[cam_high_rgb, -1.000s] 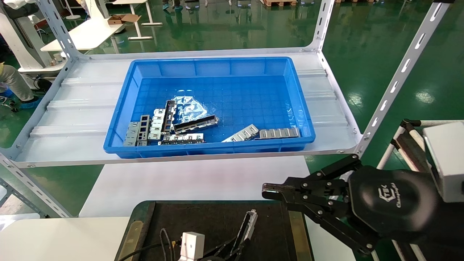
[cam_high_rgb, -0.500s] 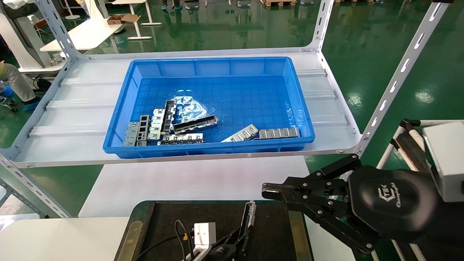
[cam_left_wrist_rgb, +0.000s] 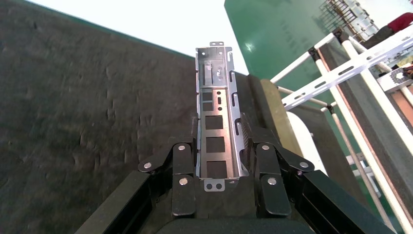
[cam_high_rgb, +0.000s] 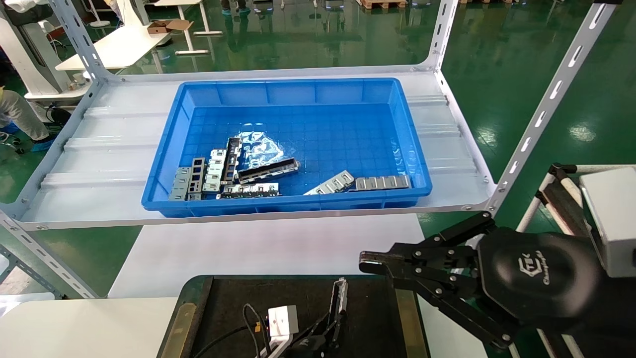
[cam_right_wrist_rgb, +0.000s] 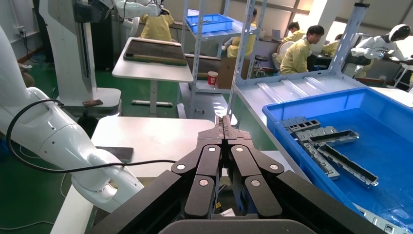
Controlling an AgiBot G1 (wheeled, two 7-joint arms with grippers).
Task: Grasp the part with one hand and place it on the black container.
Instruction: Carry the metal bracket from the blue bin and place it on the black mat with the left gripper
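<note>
You are looking at the blue bin (cam_high_rgb: 298, 99) sitting on the shelf at 12 o'clock, several metal pieces lying in its near half. Below it, at 6 o'clock, the black container (cam_high_rgb: 233, 303) is resting on the white surface (cam_high_rgb: 258, 248). The right gripper (cam_high_rgb: 370, 261) is hanging idle at 4 o'clock, its fingers pressed together on nothing. The left gripper (cam_left_wrist_rgb: 217, 161) is working low over the container, its fingers (cam_left_wrist_rgb: 182, 165) clamping the part (cam_left_wrist_rgb: 216, 131) by both side walls. The part is pointing toward 12 o'clock above the container's dark inside. Grasping and carrying look done; lowering and releasing are remaining, as far as you can judge.
</note>
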